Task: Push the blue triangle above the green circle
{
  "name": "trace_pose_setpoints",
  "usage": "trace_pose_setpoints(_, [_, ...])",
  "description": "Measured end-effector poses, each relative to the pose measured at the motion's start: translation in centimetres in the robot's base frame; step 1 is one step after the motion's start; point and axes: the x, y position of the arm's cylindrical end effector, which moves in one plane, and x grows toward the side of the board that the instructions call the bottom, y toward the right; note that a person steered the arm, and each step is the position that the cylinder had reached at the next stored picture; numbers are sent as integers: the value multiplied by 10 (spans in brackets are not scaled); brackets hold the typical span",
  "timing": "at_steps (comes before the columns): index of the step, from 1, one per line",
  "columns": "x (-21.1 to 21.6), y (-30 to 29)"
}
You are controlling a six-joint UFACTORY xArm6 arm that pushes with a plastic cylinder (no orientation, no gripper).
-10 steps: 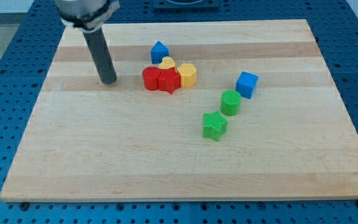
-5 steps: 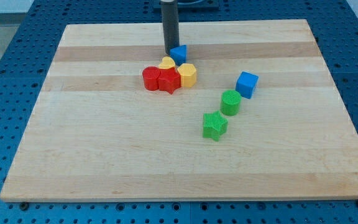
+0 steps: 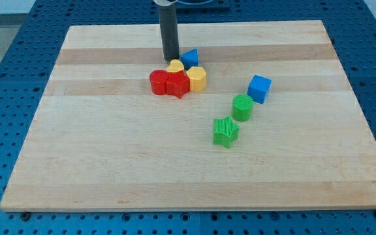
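Observation:
The blue triangle (image 3: 189, 57) sits near the view's top centre, touching the yellow blocks below it. My tip (image 3: 170, 59) is just to its left, a small gap apart, right above the yellow heart-like block (image 3: 175, 66). The green circle (image 3: 242, 107) lies lower right on the board, below-left of the blue cube (image 3: 260, 88). The rod rises out of the view's top.
A yellow hexagon (image 3: 196, 78), a red cylinder (image 3: 158, 82) and a red star (image 3: 178, 85) cluster below the tip. A green star (image 3: 225, 131) lies below-left of the green circle. The wooden board (image 3: 77, 163) rests on a blue perforated table.
My tip swept from the board's left to the top centre, pushed the blue triangle to the right, then drew back slightly to the left of it.

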Motion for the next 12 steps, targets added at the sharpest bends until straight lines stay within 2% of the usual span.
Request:
trace_pose_setpoints(2, [12, 32])
trace_pose_setpoints(4, [16, 94])
trace_pose_setpoints(7, [63, 156])
trace_pose_setpoints(12, [144, 168])
